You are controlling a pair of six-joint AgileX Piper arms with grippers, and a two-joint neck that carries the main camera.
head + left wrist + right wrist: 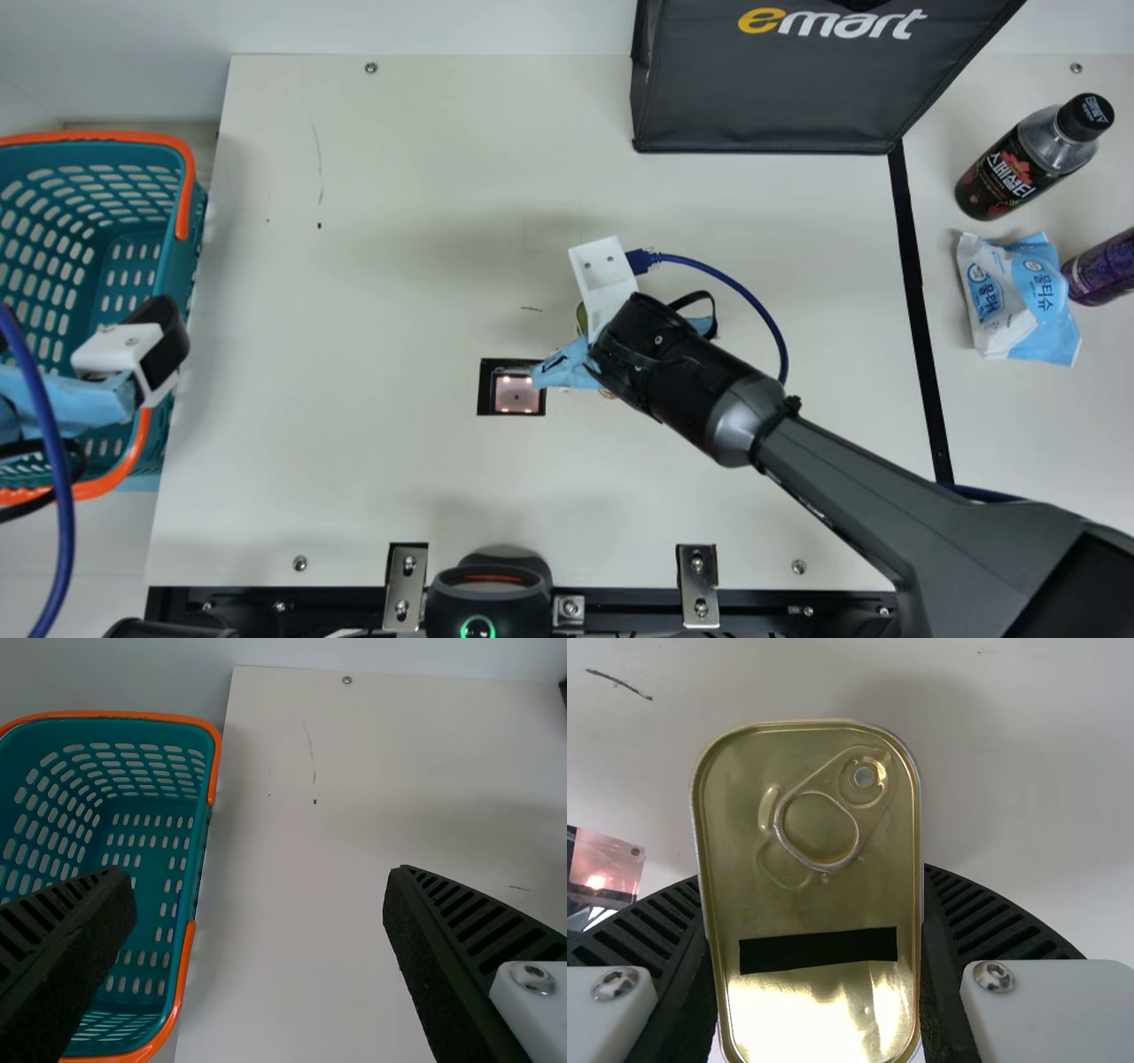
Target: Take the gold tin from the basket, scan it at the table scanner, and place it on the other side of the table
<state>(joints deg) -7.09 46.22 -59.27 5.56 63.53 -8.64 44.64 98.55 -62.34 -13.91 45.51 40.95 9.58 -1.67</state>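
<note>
In the main view my right gripper (607, 341) is just right of the table scanner (516, 394), mostly covering the gold tin (581, 319). The right wrist view has my right gripper (815, 881) shut on the gold tin (819, 904), whose pull-ring face with a black strip faces the camera; the scanner (604, 870) lies off to one side. My left gripper (142, 354) hangs over the inner edge of the teal basket (193, 266). In the left wrist view, my left gripper (261, 881) is open with nothing between its fingers, near the basket (188, 859).
A dark bag (780, 89) stands at the table's back. Past the black strip (921, 310) on the right are a dark bottle (1019, 168), a wipes pack (1019, 297) and a purple bottle (1103, 270). A black device (487, 598) sits at the front edge.
</note>
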